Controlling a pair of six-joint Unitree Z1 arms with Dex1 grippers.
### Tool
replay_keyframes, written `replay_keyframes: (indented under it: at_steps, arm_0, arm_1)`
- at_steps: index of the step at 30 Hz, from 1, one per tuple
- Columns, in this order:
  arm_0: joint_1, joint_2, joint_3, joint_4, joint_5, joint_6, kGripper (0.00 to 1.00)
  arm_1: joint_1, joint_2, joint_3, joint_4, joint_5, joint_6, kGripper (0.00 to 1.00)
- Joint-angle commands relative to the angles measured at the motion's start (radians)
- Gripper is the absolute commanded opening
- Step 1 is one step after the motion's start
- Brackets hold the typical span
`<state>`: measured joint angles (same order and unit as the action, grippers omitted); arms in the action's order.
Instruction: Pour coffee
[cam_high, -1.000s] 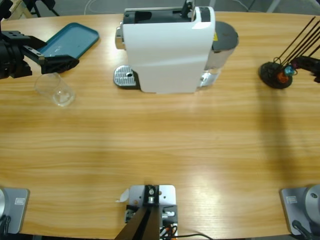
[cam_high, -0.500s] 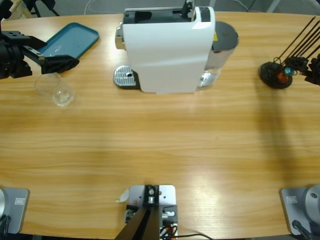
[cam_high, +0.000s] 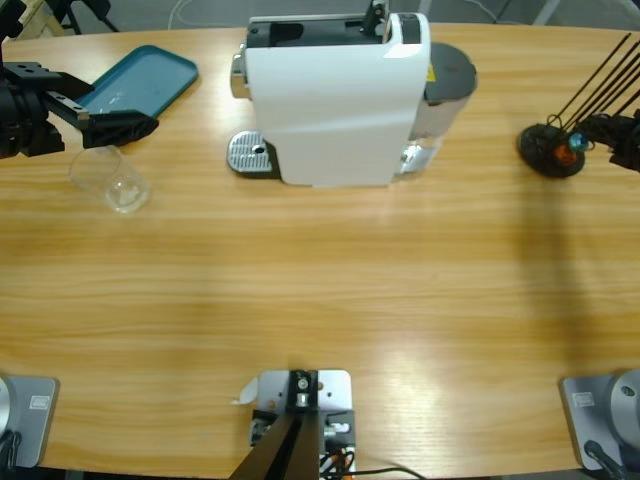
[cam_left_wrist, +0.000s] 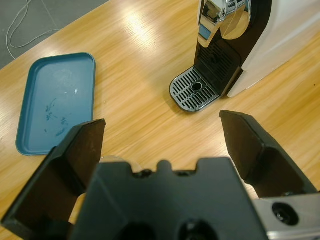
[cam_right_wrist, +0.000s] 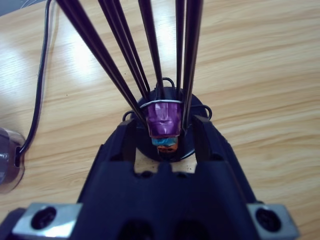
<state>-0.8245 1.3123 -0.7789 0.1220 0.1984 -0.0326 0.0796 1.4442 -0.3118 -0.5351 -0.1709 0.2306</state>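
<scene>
Well, my left pincer gapes wide, holding nothing, just beside the clear cup at the high view's left; I can't make out any coffee. My right pincer stands slightly open, flanking the purple capsule. Beyond, the white machine sits top centre.

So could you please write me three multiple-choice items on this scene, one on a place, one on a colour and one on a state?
1. Where does the clear cup stand?
A. on the drip grate
B. on the bare table, left of the machine
C. on the tray

2. What colour is the tray?
A. teal
B. red
C. white

3. How do the left gripper's jaws stand?
A. shut on the cup
B. shut on nothing
C. wide open

Answers:
1 B: the cup is on wood, apart from the coffee machine.
2 A: the high and left wrist views show teal.
3 C: the left wrist view shows a broad gap with nothing between.
</scene>
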Motion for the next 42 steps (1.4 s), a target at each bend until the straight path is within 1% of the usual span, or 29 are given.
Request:
replay_keyframes:
  at_steps: [1, 3, 5, 14, 17, 25, 27, 29, 31, 34, 38, 42]
  arm_0:
    - [0.002, 0.021, 0.036, -0.012, -0.014, -0.018, 1.0]
    - [0.002, 0.021, 0.037, -0.012, -0.014, -0.02, 1.0]
    - [0.002, 0.021, 0.036, -0.012, -0.014, -0.02, 1.0]
    - [0.002, 0.019, 0.035, -0.012, -0.014, -0.02, 1.0]
    - [0.002, 0.015, 0.036, -0.012, -0.014, -0.02, 1.0]
    - [0.002, 0.015, 0.04, -0.012, -0.014, -0.02, 1.0]
    - [0.002, 0.015, 0.04, -0.012, -0.014, -0.02, 1.0]
    - [0.002, 0.015, 0.04, -0.012, -0.014, -0.02, 1.0]
    - [0.002, 0.017, 0.043, -0.012, -0.016, -0.02, 1.0]
    - [0.002, 0.031, 0.042, -0.024, -0.018, -0.028, 1.0]
    - [0.002, 0.042, 0.038, -0.04, -0.025, -0.03, 1.0]
    - [0.002, 0.036, 0.048, -0.041, -0.025, -0.03, 1.0]
  arm_1:
    - [-0.014, 0.028, 0.031, -0.022, 0.013, -0.019, 0.304]
    - [-0.016, 0.029, 0.032, -0.022, 0.013, -0.02, 0.279]
    - [-0.02, 0.035, 0.037, -0.035, 0.013, -0.024, 0.223]
    - [-0.021, 0.045, 0.045, -0.06, 0.032, -0.051, 0.213]
    - [-0.022, 0.046, 0.048, -0.068, 0.039, -0.07, 0.098]
    - [-0.034, 0.045, 0.049, -0.068, 0.045, -0.077, 0.089]
    - [-0.035, 0.038, 0.051, -0.069, 0.041, -0.079, 0.016]
    - [-0.035, 0.014, 0.051, -0.068, 0.036, -0.08, 0.016]
    - [-0.035, -0.022, 0.041, -0.048, 0.029, -0.08, 0.0]
    - [-0.035, -0.078, 0.013, 0.029, 0.016, -0.08, 0.0]
    - [-0.035, -0.092, -0.033, 0.075, 0.011, -0.075, 0.0]
    - [-0.035, -0.145, -0.08, 0.143, 0.011, -0.066, 0.0]
